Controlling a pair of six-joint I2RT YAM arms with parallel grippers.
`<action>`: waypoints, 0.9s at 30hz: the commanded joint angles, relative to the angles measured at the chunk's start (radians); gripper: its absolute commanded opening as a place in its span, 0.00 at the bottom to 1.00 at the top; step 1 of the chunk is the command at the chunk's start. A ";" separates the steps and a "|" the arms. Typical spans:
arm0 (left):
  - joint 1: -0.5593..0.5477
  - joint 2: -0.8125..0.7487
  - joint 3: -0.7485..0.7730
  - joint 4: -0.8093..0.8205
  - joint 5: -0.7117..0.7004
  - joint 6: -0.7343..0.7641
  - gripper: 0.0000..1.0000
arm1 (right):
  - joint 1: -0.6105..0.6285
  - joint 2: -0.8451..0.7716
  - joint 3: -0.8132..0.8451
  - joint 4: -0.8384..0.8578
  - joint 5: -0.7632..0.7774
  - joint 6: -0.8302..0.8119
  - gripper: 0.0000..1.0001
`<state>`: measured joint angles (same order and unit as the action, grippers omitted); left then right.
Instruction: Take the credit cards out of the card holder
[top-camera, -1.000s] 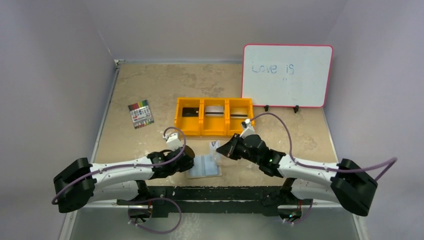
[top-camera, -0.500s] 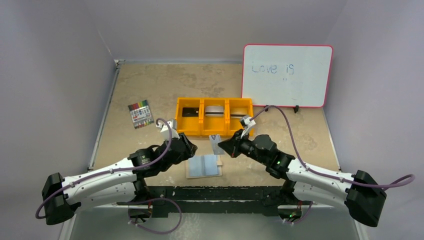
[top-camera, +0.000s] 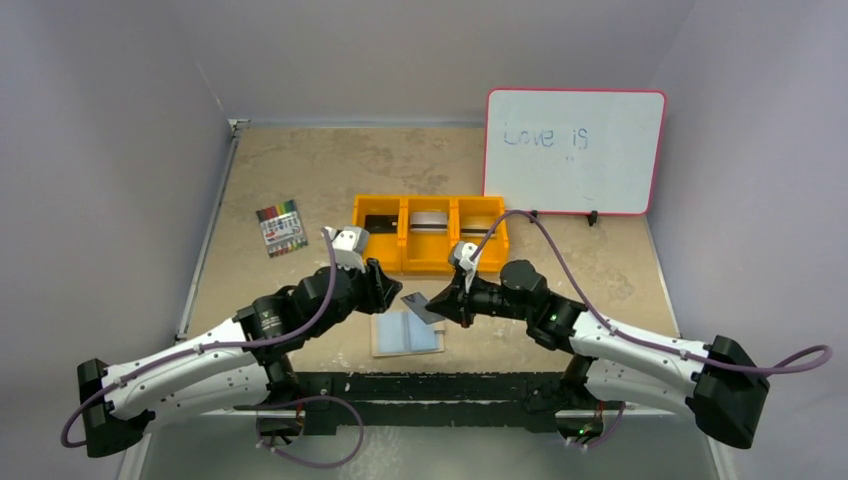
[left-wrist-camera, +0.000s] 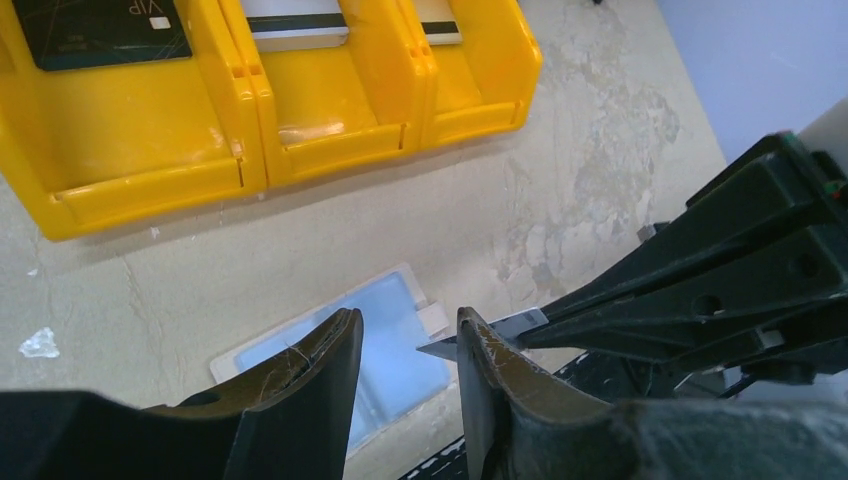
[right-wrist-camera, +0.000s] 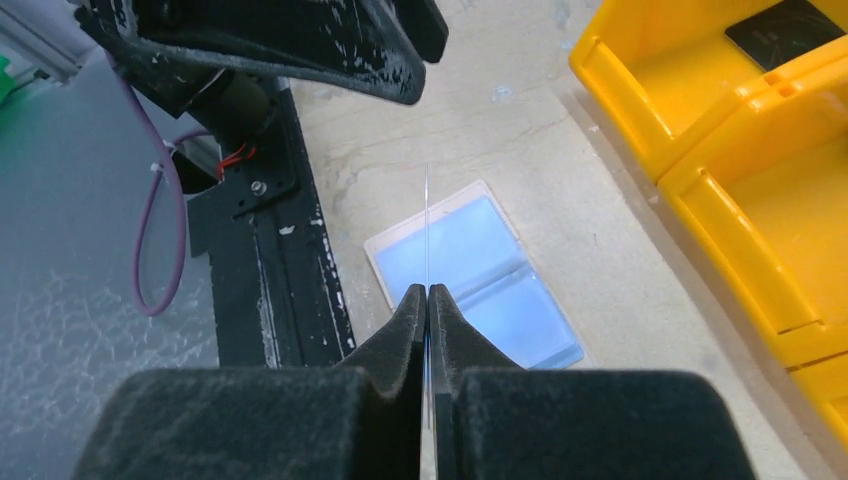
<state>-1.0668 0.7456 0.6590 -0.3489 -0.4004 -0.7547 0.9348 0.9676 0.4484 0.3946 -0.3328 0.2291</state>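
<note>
The card holder lies open flat near the table's front edge, light blue panels up, and shows too in the left wrist view and the right wrist view. My right gripper is shut on a grey credit card, held above the holder. The right wrist view shows that card edge-on between the shut fingertips. My left gripper hovers open just left of it. The card's free corner is just short of the left gripper's fingertips, unclamped.
An orange three-compartment tray stands behind the grippers, with a black card and two pale cards in its compartments. A whiteboard leans at the back right. A pack of markers lies at the left.
My left gripper has let go of the card holder, opened and risen toward the tray. My right gripper has raised the card and tilted it toward the left fingers.
</note>
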 joint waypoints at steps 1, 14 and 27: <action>0.001 0.008 0.068 0.001 0.052 0.128 0.39 | -0.004 -0.019 0.085 -0.056 0.018 -0.091 0.00; 0.001 -0.100 0.044 -0.119 -0.154 -0.004 0.42 | -0.004 0.152 0.312 -0.237 0.499 -0.600 0.00; 0.001 -0.124 0.001 -0.170 -0.185 -0.114 0.60 | -0.078 0.483 0.505 -0.132 0.537 -0.944 0.00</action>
<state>-1.0672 0.6445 0.6682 -0.5083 -0.5449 -0.8200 0.8841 1.4174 0.8742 0.1833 0.1932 -0.5888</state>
